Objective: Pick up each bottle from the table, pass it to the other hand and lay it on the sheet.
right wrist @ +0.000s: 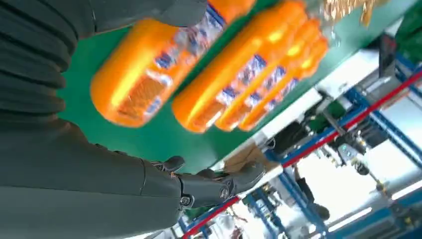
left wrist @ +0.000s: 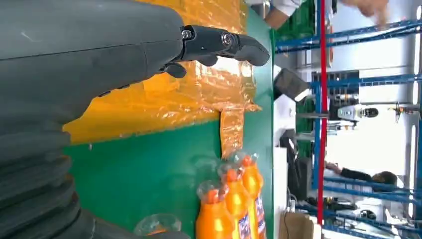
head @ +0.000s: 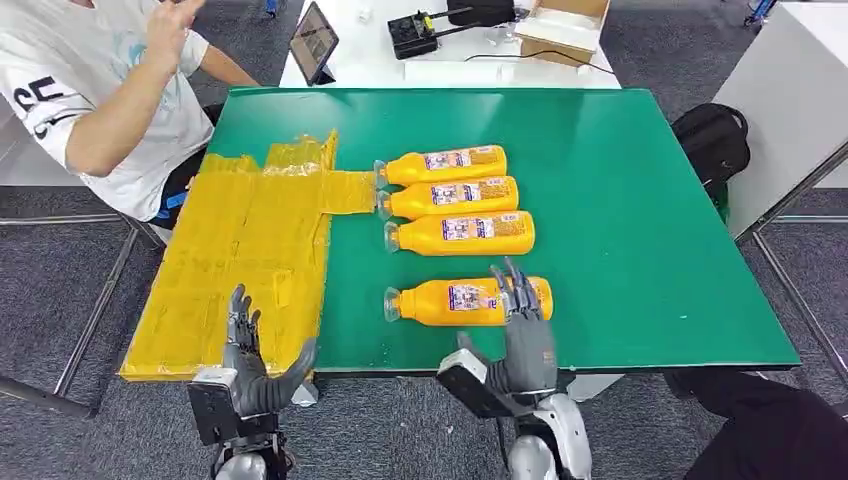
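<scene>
Four orange bottles lie on their sides on the green table, caps pointing toward the yellow sheet [head: 240, 250]. The nearest bottle [head: 455, 300] lies just under the fingertips of the right hand [head: 525, 335], apart from the other three. Those three bottles [head: 455, 200] lie side by side in a row, farther ahead of that hand. The crinkled sheet spreads under and ahead of the left hand [head: 250, 365].

Left hand [left wrist: 99, 59] hovers open over yellow sheet [left wrist: 164, 94] — orange bottles [left wrist: 236, 199] beyond, seemingly four.
</scene>
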{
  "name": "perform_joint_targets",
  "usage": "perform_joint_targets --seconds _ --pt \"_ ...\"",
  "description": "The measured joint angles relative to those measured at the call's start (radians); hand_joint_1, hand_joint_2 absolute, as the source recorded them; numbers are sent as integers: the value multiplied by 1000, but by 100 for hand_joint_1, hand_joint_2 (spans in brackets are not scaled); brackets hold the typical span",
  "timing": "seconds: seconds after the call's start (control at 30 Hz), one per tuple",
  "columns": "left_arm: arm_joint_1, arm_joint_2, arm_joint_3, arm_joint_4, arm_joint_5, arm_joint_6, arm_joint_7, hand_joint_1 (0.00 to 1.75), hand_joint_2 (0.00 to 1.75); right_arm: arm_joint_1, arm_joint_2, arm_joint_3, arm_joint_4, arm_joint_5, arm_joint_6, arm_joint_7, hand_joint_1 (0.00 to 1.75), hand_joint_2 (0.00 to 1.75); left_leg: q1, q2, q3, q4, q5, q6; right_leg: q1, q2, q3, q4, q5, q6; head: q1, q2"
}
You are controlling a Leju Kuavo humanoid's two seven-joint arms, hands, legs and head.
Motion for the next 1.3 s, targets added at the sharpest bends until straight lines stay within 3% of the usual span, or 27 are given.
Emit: perform_joint_targets --seconds 0.13,0.47,0.87,1.3 --pt "-2 0 0 0 0 -5 0 0 175 -20 -3 -9 8 18 6 12 0 175 0 0 0 0 0 0 0 0 0 0 0 0 0 0" --pt "-12 0 0 13 3 -34 0 0 175 -155 -77 -36 156 142 107 226 0 175 0 0 0 0 0 0 0 0 0 0 1 1 0 0" --pt "-52 5 -26 77 34 -45 0 0 175 -306 -152 -56 450 163 113 268 0 175 0 -1 0 0 0 0 0 0 0 0 1 1 0 0" --pt "-75 10 -43 116 45 -46 0 0 175 -370 -175 -74 548 193 108 275 0 175 0 0 2 0 0 1 0 0 2 0 1 1 0 0"
